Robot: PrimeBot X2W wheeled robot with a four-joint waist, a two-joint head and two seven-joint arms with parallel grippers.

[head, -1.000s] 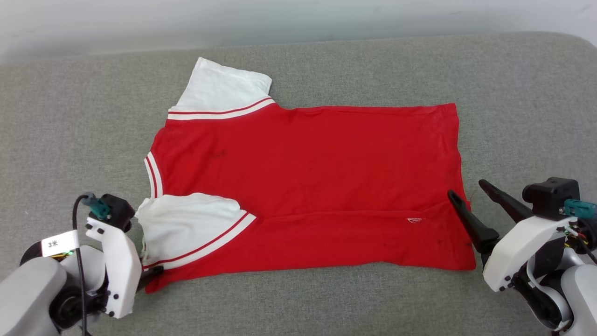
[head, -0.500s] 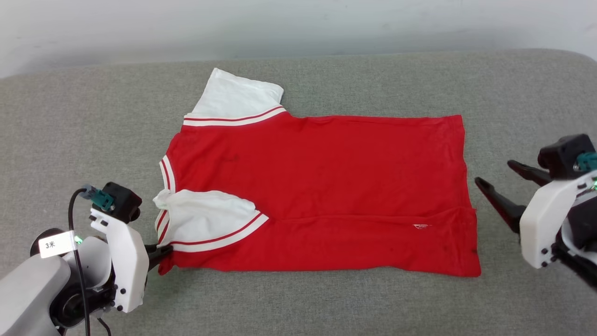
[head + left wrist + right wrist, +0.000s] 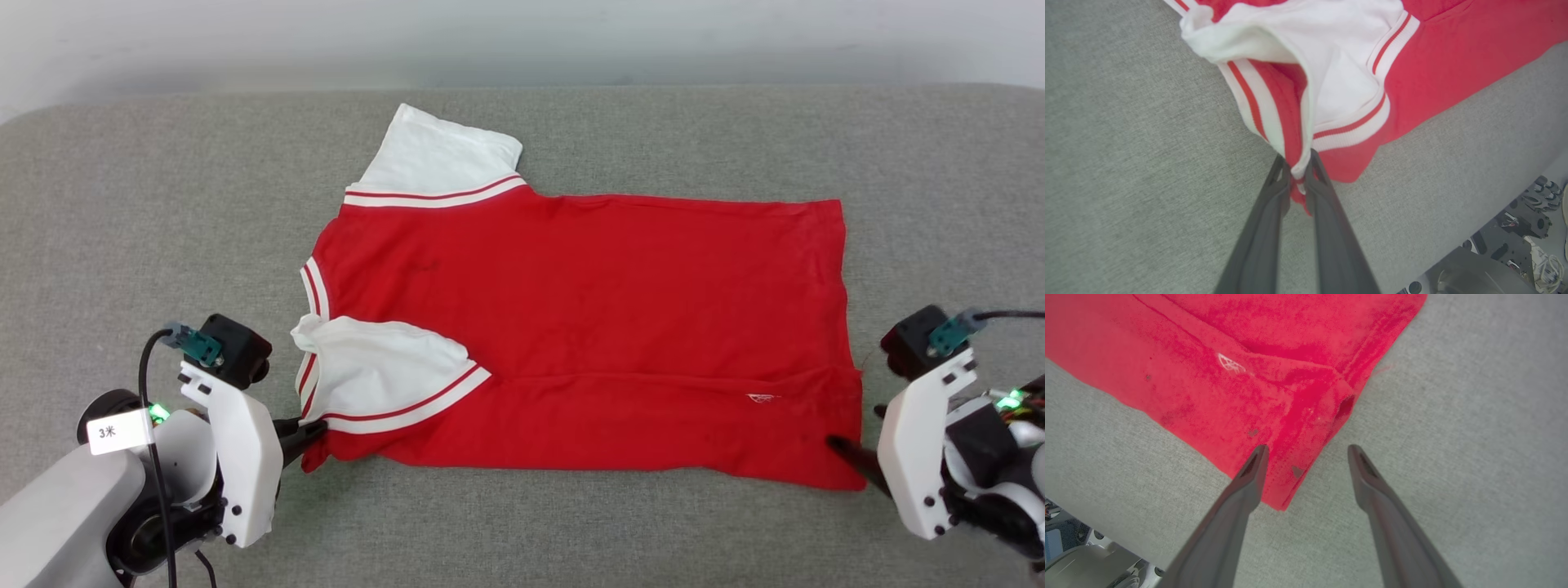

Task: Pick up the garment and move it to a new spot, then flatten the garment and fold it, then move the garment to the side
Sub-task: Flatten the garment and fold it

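The left pincer (image 3: 1298, 163), low at the robot's left side, has its two dark fingers pressed together on a corner of the garment (image 3: 1433, 73), while the right pincer (image 3: 1307, 449), low at the right, stands spread wide, gripping nothing.

The head view looks forward and down across the grey cloth-covered counter (image 3: 122, 204), far enough back to take in the whole red jersey (image 3: 588, 327) and the pale wall (image 3: 522, 41) behind. The left wrist view sits close, looking along the left hand (image 3: 1298, 159) at the jersey's near white sleeve (image 3: 1339, 73). The right wrist view, equally close, looks along the right hand (image 3: 1306, 447) at the near hem corner. The head view shares both corners.
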